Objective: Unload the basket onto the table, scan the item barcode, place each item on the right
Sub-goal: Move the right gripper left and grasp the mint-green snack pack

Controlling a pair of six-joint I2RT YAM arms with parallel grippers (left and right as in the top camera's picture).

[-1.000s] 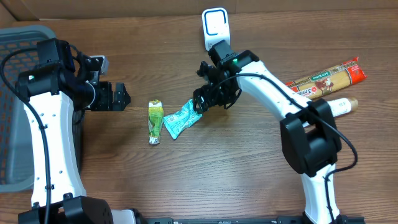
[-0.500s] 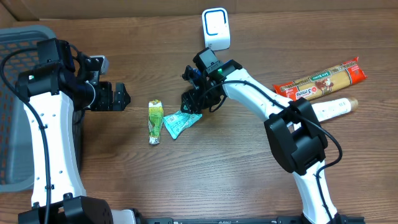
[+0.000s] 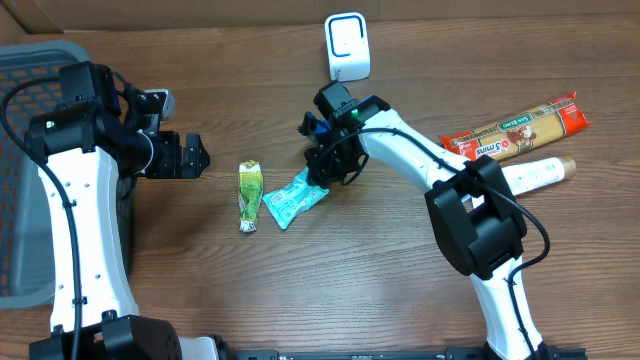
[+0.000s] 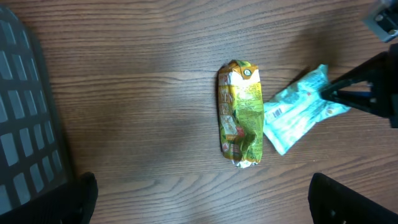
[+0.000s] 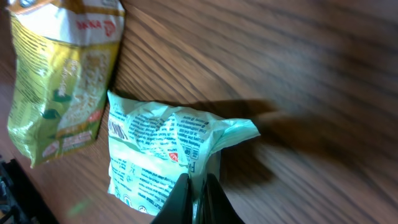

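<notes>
A teal packet [image 3: 293,201] lies on the wooden table, and my right gripper [image 3: 320,181] is shut on its right-hand edge. In the right wrist view the two dark fingers [image 5: 196,182] pinch a fold of the teal packet [image 5: 155,155], and a barcode [image 5: 116,129] shows on its left side. A yellow-green packet [image 3: 249,193] lies just left of it, apart from both grippers. My left gripper [image 3: 195,155] hovers left of both packets, open and empty [image 4: 205,194]. A white scanner [image 3: 346,45] stands at the back.
A grey basket [image 3: 25,170] sits at the left edge, beside the left arm. At the right lie a long red pasta package [image 3: 520,125] and a white tube [image 3: 540,172].
My right gripper moved left to the teal packet and shut on its edge; the packet shifted slightly. The left arm has not moved.
</notes>
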